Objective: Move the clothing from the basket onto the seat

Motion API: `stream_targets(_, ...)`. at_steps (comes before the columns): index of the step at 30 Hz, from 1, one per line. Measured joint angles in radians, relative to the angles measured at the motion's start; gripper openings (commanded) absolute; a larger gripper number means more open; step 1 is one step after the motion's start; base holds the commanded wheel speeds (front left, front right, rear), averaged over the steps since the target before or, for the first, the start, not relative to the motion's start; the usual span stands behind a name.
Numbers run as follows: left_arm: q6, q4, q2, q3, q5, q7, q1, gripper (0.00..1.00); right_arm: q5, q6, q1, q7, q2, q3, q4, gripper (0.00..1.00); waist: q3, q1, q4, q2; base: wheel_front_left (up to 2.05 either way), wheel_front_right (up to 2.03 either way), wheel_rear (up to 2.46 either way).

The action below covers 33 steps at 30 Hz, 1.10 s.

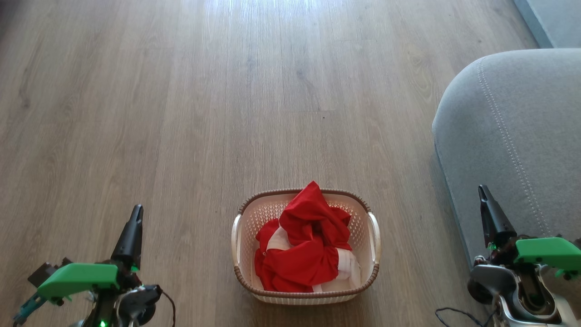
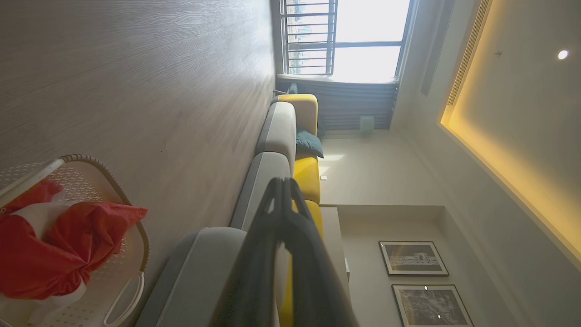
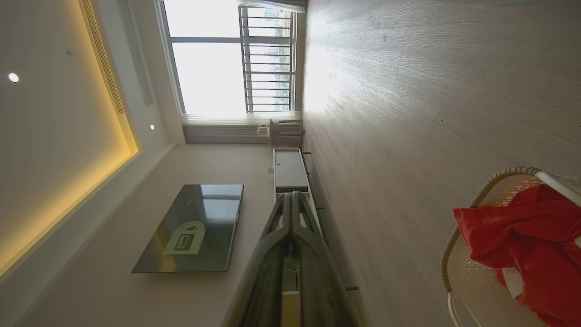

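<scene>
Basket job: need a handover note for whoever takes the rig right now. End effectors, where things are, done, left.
Left end effector: shut, holding nothing, low at the robot's left, apart from the basket.
Right end effector: shut, holding nothing, low at the robot's right, beside the seat.
Clothing: red and white heap, all of it in the basket, which stands on the wooden floor between the two arms.
Seat: grey cushion to the robot's right; no clothing on the part in view.
Done: nothing moved yet.
Left: open, grasp the garments, carry them to the seat.

seat [image 1: 513, 136] cropped at right, basket [image 1: 361, 225] bottom hidden
</scene>
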Motion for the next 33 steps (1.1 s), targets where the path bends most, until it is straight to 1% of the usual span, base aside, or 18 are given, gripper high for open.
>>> stream_targets(33, 0.0, 0.0, 0.0, 0.0, 0.0, 0.0, 0.0, 0.0, 0.0, 0.0, 0.0, 0.0, 0.0, 0.0, 0.0, 0.0, 0.0, 0.0, 0.0, 0.0, 0.0, 0.0, 0.0)
